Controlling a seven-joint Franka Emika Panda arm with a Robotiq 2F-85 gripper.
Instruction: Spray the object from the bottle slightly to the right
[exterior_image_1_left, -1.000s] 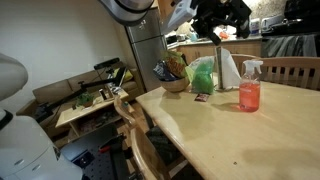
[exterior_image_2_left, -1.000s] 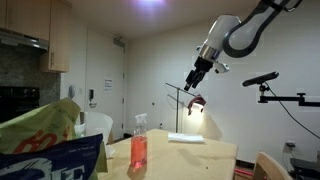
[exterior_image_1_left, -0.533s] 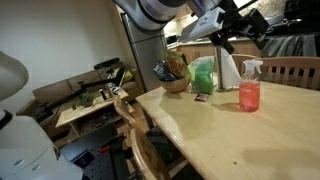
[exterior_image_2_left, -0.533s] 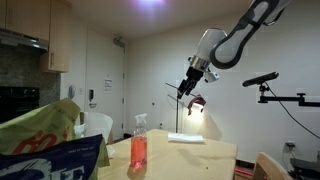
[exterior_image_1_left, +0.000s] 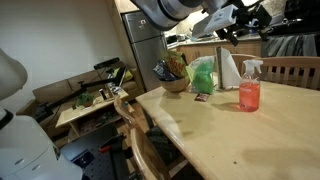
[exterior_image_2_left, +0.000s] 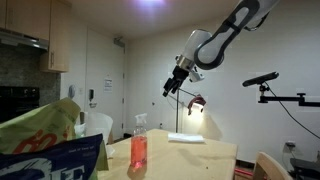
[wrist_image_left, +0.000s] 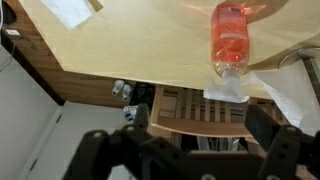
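One wooden surface (exterior_image_1_left: 225, 140) is carrying one green bag (exterior_image_1_left: 203, 75), one white paper-towel roll (exterior_image_1_left: 228, 70) and one bottle (exterior_image_1_left: 249, 88). The bottle is standing upright near the edge by a chair (exterior_image_1_left: 295, 68), just beside the roll. The single pincer (exterior_image_2_left: 170, 90) is hovering high above the surface, well apart from the bottle. In the wrist view its fingers (wrist_image_left: 100, 150) are standing wide apart, gripping nothing.

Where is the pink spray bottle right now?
In an exterior view, the spray bottle stands upright on the wooden table, just right of the green bag and the paper-towel roll. The gripper hangs high over the table, not touching it.
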